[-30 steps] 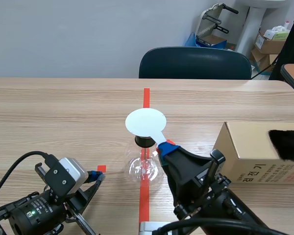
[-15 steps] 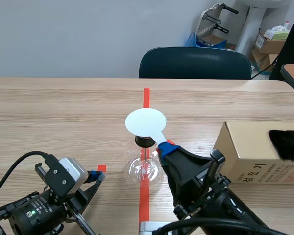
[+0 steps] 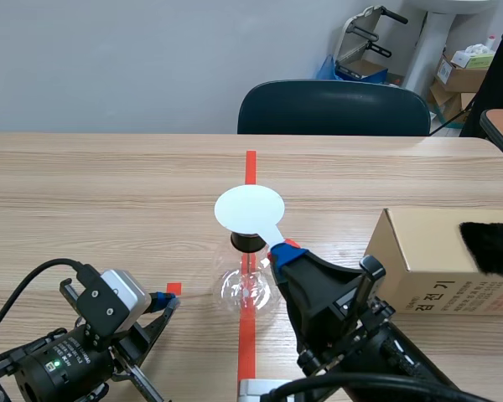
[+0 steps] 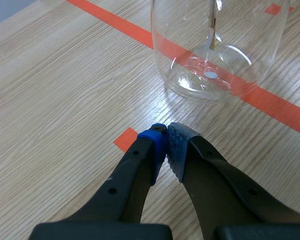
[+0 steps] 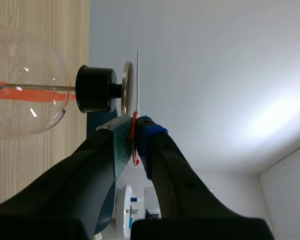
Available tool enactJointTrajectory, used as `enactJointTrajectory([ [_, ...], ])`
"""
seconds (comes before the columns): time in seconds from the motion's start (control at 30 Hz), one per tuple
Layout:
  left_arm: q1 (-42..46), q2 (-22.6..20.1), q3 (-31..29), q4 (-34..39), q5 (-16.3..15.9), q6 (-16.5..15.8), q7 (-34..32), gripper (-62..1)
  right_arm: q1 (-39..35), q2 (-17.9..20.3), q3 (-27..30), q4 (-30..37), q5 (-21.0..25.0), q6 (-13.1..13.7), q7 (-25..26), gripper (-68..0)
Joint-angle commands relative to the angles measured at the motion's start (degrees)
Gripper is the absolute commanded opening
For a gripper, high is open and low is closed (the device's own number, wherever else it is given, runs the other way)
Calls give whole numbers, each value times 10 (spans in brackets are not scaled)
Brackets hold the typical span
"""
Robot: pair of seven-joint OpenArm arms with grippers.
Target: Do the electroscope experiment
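Pale wood grain runs across the tabletop (image 3: 109,193), with a dark chair (image 3: 331,109) pushed up to its far edge and a grey wall behind. The electroscope (image 3: 247,285), a round glass flask with a black stopper (image 3: 246,242), stands on the orange tape line about midway between the left and right edges, nearer the near edge than the far one.

The right claw (image 3: 277,251) is clenched on the thin stem of a white disc (image 3: 249,208) and holds the disc flat over the top of the flask. From the right wrist, the disc (image 5: 138,75) shows edge-on beside the electroscope's metal plate (image 5: 127,87); the two look touching or very nearly so, and I cannot tell which. The left claw (image 3: 169,300) rests low toward the near left corner with its pads pressed together on nothing (image 4: 166,142), and the flask (image 4: 220,50) is just ahead of it.

A cardboard box (image 3: 427,260) sits at the right edge with a black furry cloth (image 3: 493,247) on it.

This looks like the test step itself, with the disc presented to the plate. The strip inside the glass is too fine to tell whether it has spread. The next move probably calls for a steady, level hold and then a straight lift clear. The pinch on the narrow stem is slight, and a sideways nudge on the plate could tip the round flask.
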Motion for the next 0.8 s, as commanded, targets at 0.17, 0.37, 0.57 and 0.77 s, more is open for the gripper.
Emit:
enactJointTrajectory([
  [0.17, 0, 3, -5, 13, 0, 1, -8, -578, 5, 5, 2, 6, 0, -8, -3, -658],
  [0.37, 0, 3, -5, 13, 0, 1, -8, -577, 5, 5, 2, 6, 0, -8, -45, -658],
  [0.57, 0, 3, -5, 13, 0, 1, -8, -577, 5, 5, 2, 6, 0, -8, -128, -658],
  [0.77, 0, 3, -5, 13, 0, 1, -8, -578, 5, 5, 2, 6, 0, -8, -226, -658],
])
